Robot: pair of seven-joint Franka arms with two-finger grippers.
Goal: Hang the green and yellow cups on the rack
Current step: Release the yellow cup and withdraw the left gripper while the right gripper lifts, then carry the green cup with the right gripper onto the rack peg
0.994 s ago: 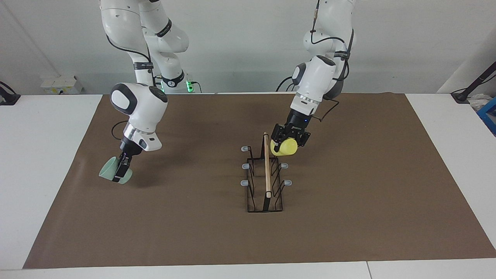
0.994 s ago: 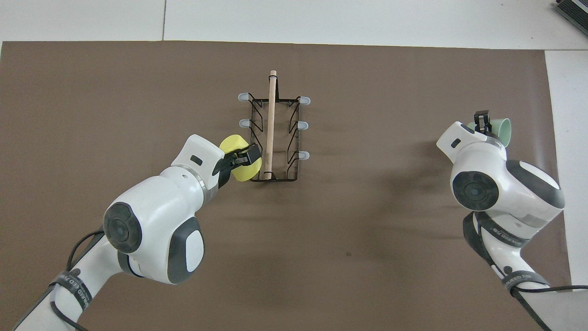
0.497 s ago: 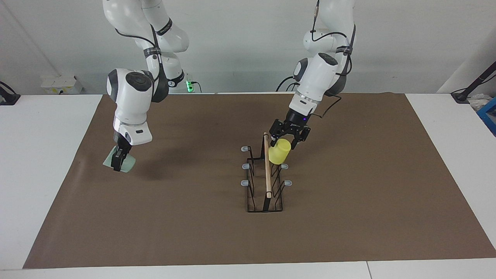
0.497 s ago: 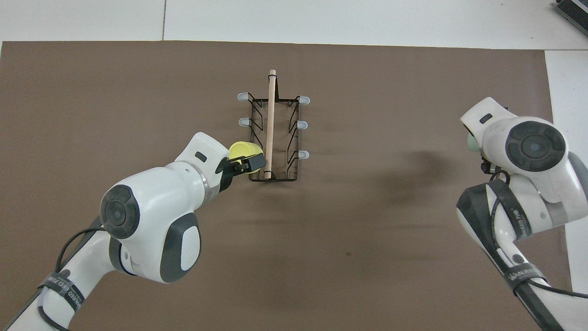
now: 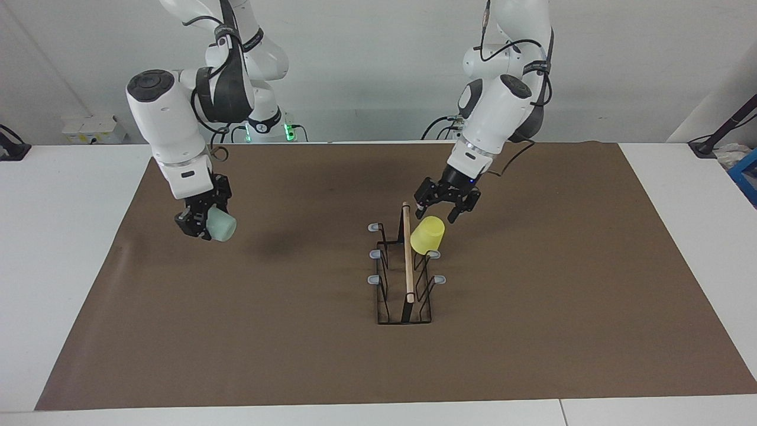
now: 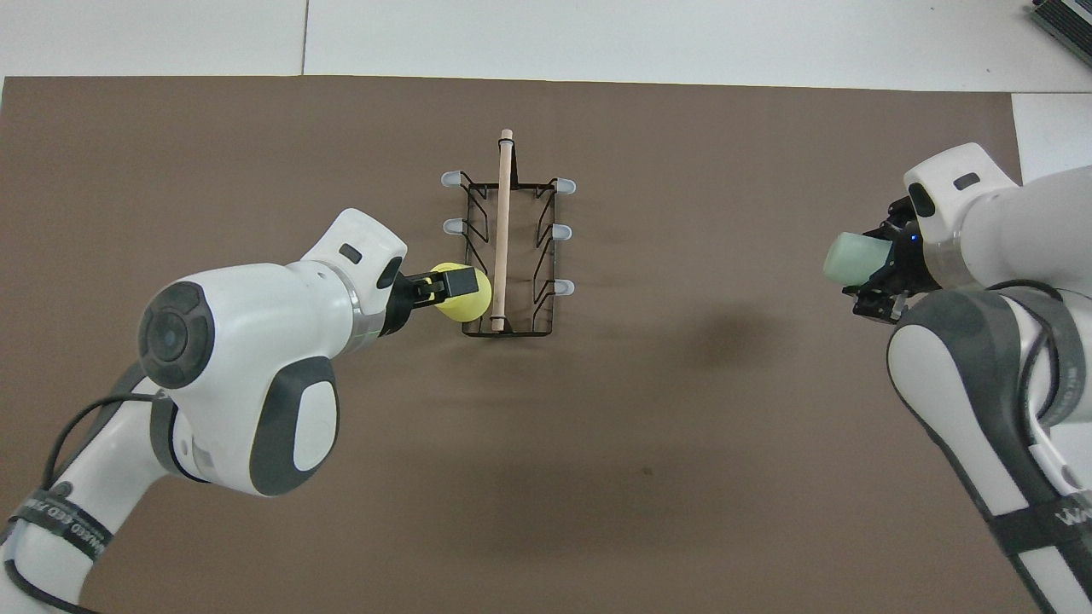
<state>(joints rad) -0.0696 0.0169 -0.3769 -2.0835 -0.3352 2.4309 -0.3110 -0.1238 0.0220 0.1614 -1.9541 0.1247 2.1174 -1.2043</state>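
Gripping the green cup (image 5: 222, 226), right fingers (image 5: 204, 222) clamp (left fingers (image 5: 445, 207) spread, empty).

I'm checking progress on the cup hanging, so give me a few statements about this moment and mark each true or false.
1. The yellow cup sits upside down on a prong of the rack. True.
2. The left gripper grips the yellow cup. False: it is open, just above the cup.
3. The right gripper holds the green cup in the air. True.
4. The green cup hangs on the rack. False: it is over the mat, toward the right arm's end.
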